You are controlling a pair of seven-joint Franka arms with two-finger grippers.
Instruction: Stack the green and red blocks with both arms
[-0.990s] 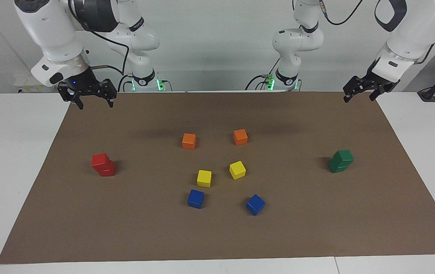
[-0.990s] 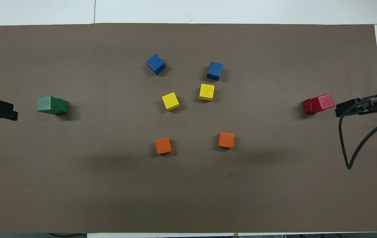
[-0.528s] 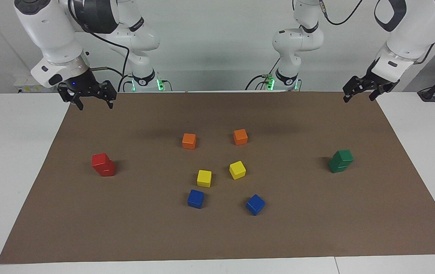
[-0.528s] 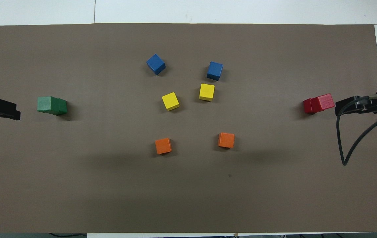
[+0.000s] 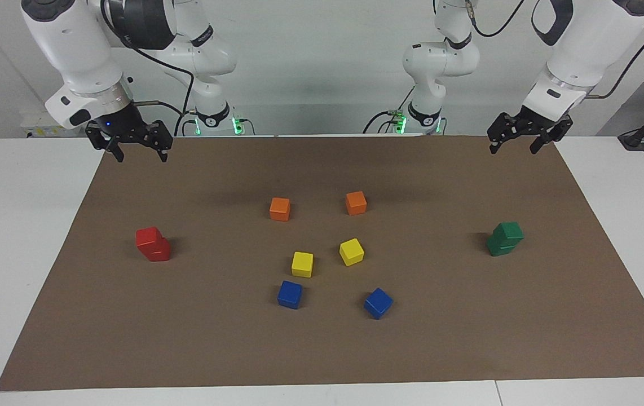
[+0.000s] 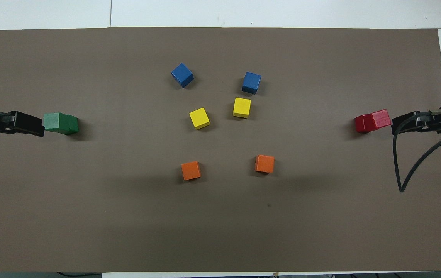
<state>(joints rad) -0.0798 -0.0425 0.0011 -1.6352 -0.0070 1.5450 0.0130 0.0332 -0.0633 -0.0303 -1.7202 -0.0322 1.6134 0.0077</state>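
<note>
Two red blocks (image 5: 153, 243) stand stacked, the top one offset, at the right arm's end of the brown mat; the stack also shows in the overhead view (image 6: 373, 120). Two green blocks (image 5: 504, 238) stand stacked the same way at the left arm's end, also seen from overhead (image 6: 60, 123). My right gripper (image 5: 141, 156) hangs open and empty, raised over the mat's edge by the robots, apart from the red stack. My left gripper (image 5: 514, 149) is open and empty, raised over the mat's end, apart from the green stack. From overhead, the left gripper (image 6: 27, 124) and the right gripper (image 6: 407, 123) show edge-on.
In the mat's middle lie two orange cubes (image 5: 279, 208) (image 5: 356, 202), two yellow cubes (image 5: 302, 264) (image 5: 351, 251) and two blue cubes (image 5: 290, 294) (image 5: 378, 303). The brown mat (image 5: 468, 338) covers most of the white table. A black cable (image 6: 402, 170) hangs from the right arm.
My left gripper has shifted sideways toward the table's middle; from overhead it now sits right beside the green stack. The right gripper has barely moved. The blocks have not moved.
</note>
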